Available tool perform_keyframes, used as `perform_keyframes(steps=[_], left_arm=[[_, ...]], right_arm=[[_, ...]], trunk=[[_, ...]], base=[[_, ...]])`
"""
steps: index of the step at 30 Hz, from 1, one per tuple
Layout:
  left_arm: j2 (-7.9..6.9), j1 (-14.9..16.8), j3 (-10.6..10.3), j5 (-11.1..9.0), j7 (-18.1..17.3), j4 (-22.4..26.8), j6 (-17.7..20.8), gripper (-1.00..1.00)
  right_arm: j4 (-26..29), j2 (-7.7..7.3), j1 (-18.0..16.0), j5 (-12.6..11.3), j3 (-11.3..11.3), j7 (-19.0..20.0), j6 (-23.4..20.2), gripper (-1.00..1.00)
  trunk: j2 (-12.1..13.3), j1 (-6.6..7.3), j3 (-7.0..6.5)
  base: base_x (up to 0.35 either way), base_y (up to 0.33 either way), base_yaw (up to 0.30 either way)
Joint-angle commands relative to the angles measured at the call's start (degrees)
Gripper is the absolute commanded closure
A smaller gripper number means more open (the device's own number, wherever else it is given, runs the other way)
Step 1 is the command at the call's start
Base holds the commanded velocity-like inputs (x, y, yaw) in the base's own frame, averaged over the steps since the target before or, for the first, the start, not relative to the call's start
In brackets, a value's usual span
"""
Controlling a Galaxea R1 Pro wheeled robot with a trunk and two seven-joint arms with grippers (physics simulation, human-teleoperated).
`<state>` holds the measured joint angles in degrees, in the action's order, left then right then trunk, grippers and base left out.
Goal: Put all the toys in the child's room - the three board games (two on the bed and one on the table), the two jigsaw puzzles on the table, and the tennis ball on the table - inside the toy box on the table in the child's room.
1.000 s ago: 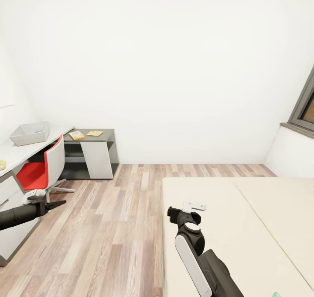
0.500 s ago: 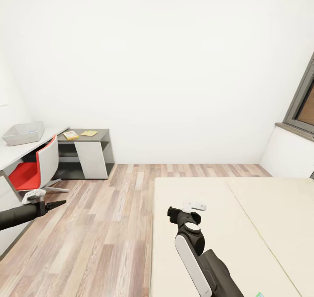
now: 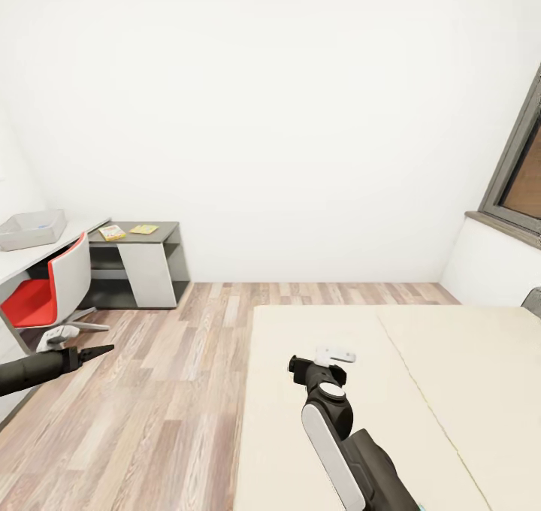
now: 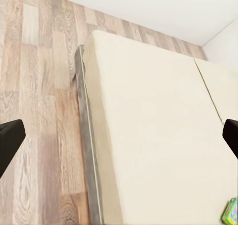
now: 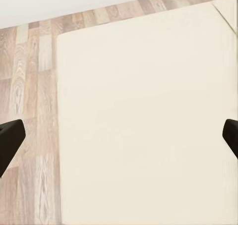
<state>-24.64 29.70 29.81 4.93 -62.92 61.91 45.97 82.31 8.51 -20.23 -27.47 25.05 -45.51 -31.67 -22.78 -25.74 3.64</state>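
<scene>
Presently, item one: the bed (image 3: pixel 421 391), beige mattress taking up the near right of the head view, its pale top bare but for a green-edged box; I judge I have it in front of me because two board games are due from it. Item two: the table (image 3: pixel 22 259), long pale top at far left joined to a lower dark section (image 3: pixel 154 231) against the back wall. Item three: a red and white chair (image 3: pixel 52 285) tucked at the pale top. Item four: the toy box (image 3: pixel 34 229), grey bin on the pale top, well apart from the bed, so each game will need carrying across. Item five: the jigsaw puzzles (image 3: pixel 113 232), two small yellow flats on the dark section, side by side. Item six: a green-edged box corner (image 4: pixel 230 212) on the mattress in the left wrist view, likely one board game. Item seven: left gripper (image 4: pixel 119 136) and right gripper (image 5: pixel 119 136), both spread wide with nothing between the tips, the right one held ready over the mattress for a pick.
</scene>
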Motion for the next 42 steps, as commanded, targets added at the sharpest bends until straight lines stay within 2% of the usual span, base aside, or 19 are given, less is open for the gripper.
perform_keyframes(steps=[1,42], left_arm=[[0.03,0.09,0.15,0.52,-0.54,0.06,0.43,-1.0],[0.03,0.09,0.16,0.52,-0.54,0.06,0.43,-1.0]], right_arm=[[0.06,-0.04,-0.08,-0.45,0.05,-0.46,-0.21,-1.0],[0.13,0.09,-0.08,-0.82,0.17,-0.54,-0.28,-1.0]], trunk=[[-0.14,-0.04,0.14],[-0.14,-0.04,0.14]], base=[[0.0,-0.24,0.0],[0.0,-0.239,0.0]])
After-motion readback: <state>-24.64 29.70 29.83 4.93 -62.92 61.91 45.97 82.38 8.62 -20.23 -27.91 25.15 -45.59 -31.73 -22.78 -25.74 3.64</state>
